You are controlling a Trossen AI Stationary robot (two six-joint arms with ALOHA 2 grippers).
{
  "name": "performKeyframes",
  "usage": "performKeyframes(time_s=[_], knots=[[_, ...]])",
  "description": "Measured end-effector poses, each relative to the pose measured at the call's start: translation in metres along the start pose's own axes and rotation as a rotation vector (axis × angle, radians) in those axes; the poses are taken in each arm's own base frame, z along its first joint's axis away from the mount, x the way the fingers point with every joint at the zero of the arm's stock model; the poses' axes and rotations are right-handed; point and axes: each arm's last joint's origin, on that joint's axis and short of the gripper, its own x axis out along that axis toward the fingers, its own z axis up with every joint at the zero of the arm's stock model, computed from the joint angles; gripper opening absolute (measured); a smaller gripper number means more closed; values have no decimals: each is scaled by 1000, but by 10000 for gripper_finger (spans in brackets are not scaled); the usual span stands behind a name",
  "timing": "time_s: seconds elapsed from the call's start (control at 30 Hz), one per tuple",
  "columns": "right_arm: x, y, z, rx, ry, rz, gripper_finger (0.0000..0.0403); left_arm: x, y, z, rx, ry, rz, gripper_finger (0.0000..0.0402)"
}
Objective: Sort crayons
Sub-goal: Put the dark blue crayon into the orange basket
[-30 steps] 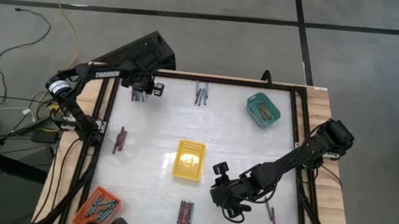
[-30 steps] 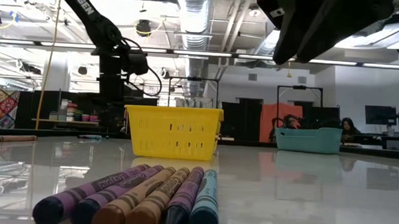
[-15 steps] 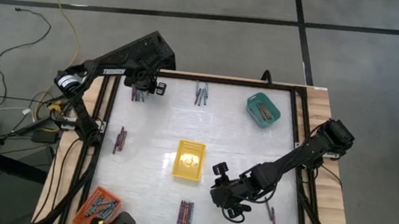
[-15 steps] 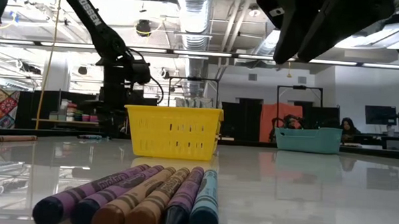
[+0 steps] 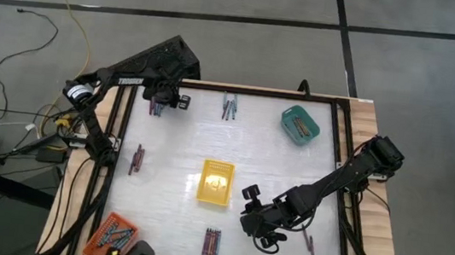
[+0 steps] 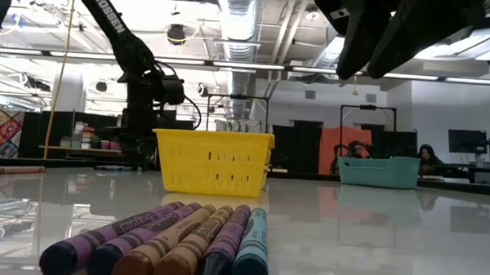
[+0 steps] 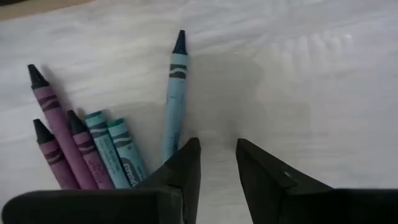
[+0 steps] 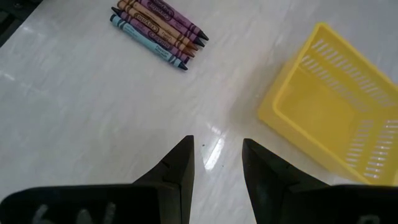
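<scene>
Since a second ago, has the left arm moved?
Yes. In the high view the left arm has shifted along the table's far edge; its gripper stays over the same crayons.

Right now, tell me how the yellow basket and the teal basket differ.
The yellow basket sits mid-table; the teal basket sits near a far corner on the right arm's side. The yellow one looks empty, while the teal one holds crayons. The yellow one lies square to the table, the teal one turned. Both are small open plastic baskets.

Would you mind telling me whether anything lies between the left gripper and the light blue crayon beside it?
Nothing visible does. The left gripper is open over bare table, and the light blue crayon lies right beside one finger, with the other crayons off to its far side.
</scene>
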Motion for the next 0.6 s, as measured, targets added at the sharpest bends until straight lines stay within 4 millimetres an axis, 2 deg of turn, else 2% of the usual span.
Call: performKeyframes(time_s=[0.17,0.33,0.43,0.6], knots=[[0,0,0,0,-1,0,132,-12,-11,9,46,-1,-57,91],[0,-1,0,0,-1,-1,132,-31,-21,22,102,-48,9,91],[0,-1,0,5,-1,-1,132,-36,-20,25,123,-53,64,91],[0,0,0,16,-1,7,132,-34,-10,24,126,-10,134,91]])
